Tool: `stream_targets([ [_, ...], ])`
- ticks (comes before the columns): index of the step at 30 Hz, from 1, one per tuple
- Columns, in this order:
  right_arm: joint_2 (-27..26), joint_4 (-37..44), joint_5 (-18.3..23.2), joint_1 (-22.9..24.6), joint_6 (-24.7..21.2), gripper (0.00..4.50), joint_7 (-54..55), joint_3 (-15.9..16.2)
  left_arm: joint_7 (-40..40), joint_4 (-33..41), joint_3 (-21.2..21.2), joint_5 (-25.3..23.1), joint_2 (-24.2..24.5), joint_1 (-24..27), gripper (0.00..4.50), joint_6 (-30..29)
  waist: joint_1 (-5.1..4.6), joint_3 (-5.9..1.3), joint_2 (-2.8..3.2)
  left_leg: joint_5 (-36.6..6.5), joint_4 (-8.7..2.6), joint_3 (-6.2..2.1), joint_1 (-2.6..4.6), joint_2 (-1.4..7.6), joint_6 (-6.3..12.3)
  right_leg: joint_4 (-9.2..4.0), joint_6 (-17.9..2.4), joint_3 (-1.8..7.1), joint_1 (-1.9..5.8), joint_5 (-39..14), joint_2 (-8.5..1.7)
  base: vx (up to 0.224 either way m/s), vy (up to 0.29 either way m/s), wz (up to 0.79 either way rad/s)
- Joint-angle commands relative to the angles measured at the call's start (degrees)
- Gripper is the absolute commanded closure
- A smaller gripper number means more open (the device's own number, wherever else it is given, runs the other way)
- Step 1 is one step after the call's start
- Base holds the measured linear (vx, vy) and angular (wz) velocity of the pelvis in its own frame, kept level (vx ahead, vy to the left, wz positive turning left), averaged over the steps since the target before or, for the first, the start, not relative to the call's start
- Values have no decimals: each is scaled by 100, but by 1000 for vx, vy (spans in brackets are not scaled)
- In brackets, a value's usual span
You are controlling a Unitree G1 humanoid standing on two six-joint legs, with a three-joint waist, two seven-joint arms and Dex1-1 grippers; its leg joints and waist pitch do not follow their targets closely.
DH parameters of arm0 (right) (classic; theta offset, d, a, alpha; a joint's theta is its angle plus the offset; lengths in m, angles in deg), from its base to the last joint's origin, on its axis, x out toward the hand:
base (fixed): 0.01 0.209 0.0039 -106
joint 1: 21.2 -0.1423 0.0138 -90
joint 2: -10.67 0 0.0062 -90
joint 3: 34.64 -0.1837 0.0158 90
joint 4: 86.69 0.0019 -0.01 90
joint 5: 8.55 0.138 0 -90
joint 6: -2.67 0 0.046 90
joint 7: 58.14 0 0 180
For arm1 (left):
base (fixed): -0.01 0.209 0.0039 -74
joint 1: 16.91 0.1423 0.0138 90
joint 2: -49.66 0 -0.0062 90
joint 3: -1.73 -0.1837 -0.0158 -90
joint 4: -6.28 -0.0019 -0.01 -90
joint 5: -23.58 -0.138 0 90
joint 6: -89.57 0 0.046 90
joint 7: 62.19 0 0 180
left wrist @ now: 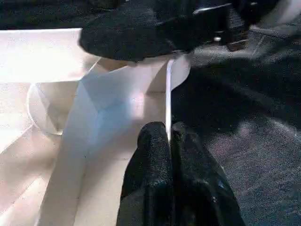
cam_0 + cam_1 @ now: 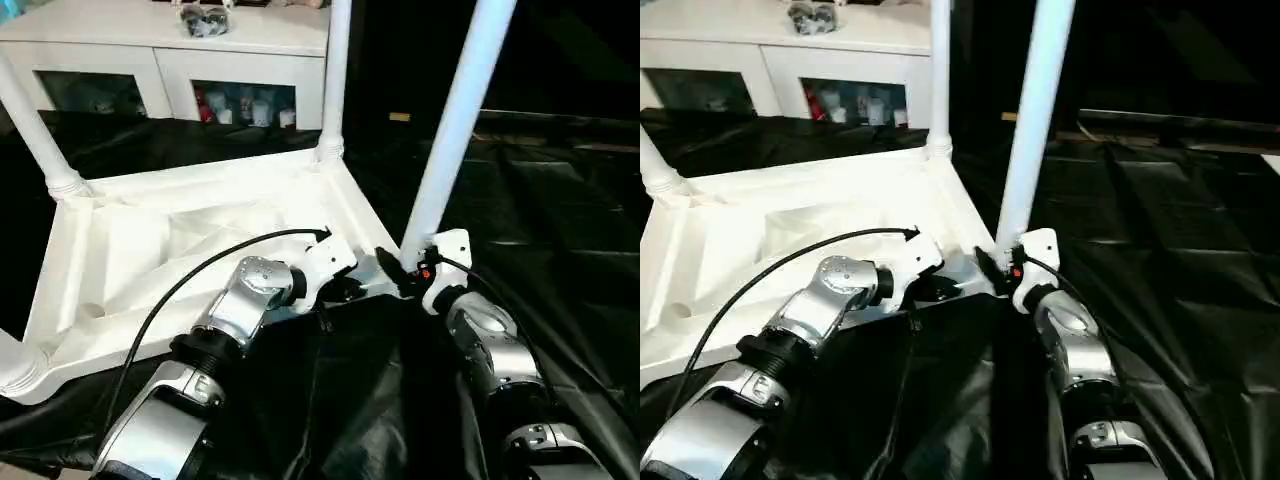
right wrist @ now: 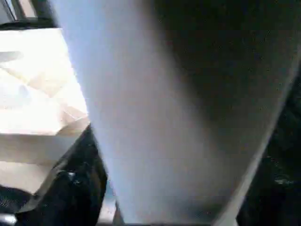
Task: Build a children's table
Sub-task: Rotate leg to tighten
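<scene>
The white children's table top [image 2: 180, 240] lies upside down on black sheeting, ribbed side up. Legs stand in its far-left [image 2: 35, 130], far-right [image 2: 335, 80] and near-left [image 2: 15, 370] corners. A fourth leg [image 2: 455, 120] rises slightly tilted from the near-right corner. My right gripper [image 2: 410, 265] sits at that leg's base, and the leg [image 3: 155, 108] looms close in the right wrist view. My left gripper [image 2: 345, 290] is at the near edge beside that corner. In the left wrist view it [image 1: 168, 129] is shut on the top's thin rim wall [image 1: 168, 94].
A white glass-door cabinet [image 2: 160, 50] stands behind the table top with small items on and inside it. Black plastic sheeting [image 2: 560, 200] covers the floor to the right and in front. A black cable [image 2: 180, 285] loops over my left forearm.
</scene>
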Motion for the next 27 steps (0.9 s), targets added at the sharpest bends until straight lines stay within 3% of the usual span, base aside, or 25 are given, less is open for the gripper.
stream_targets([
  [1, -163, -214, -165, 110, -159, 83, -463, 522, 215, 340, -94, 335, -206, -15, 450, 381, 8, -304, -63, -1207, -402, -163, 13, 304, 341, -479, -1070, 310, 197, -1551, -549, 0, 0, 0],
  [5, 35, -49, -37, 176, -189, 65, -1006, 524, 533, 424, -120, 395, -66, 38, 450, 426, 17, -313, -88, -1071, -394, -160, -6, 304, 416, -458, -1056, 307, 223, -1491, -546, 0, 0, 0],
  [6, 371, 267, 110, 370, -216, 65, -2010, 731, 857, 492, -146, 454, 97, 77, 450, 494, 26, -313, -91, -1065, -388, -154, 1, 302, 455, -461, -1056, 307, 224, -1443, -536, 0, 0, 0],
  [8, 536, 404, 159, 456, -222, 65, -2438, 836, 1007, 518, -160, 478, 168, 91, 450, 522, 47, -335, -83, -835, -363, -148, -10, 330, 598, -387, -1192, 316, 236, -906, -530, 0, 0, 0],
  [10, 759, 561, 234, 547, -271, 65, -2963, 946, 1223, 535, -190, 493, 271, 99, 450, 552, 77, -343, -91, -743, -334, -125, -18, 322, 693, -348, -1312, 299, 252, -578, -500, 0, 0, 0],
  [12, 1039, 678, 296, 606, -316, 80, -3556, 1058, 1468, 514, -211, 511, 395, 85, 450, 597, 107, -347, -61, -654, -325, -129, -34, 332, 753, -325, -1374, 286, 262, -415, -505, 0, 0, 0],
  [20, 1634, 796, 411, 505, -576, 148, -4769, 1216, 2125, 484, -248, 634, 704, 26, 450, 644, 177, -313, -70, -1090, -356, -126, 35, 359, 502, -410, -1328, 283, 222, -1207, -516, 0, 0, 0],
  [27, 1811, 975, 388, 534, -659, 196, -5260, 1402, 2500, 490, -277, 725, 884, 88, 450, 677, 194, -345, -102, -778, -332, -129, -7, 358, 570, -338, -1364, 281, 243, -817, -525, 0, 0, 0],
])
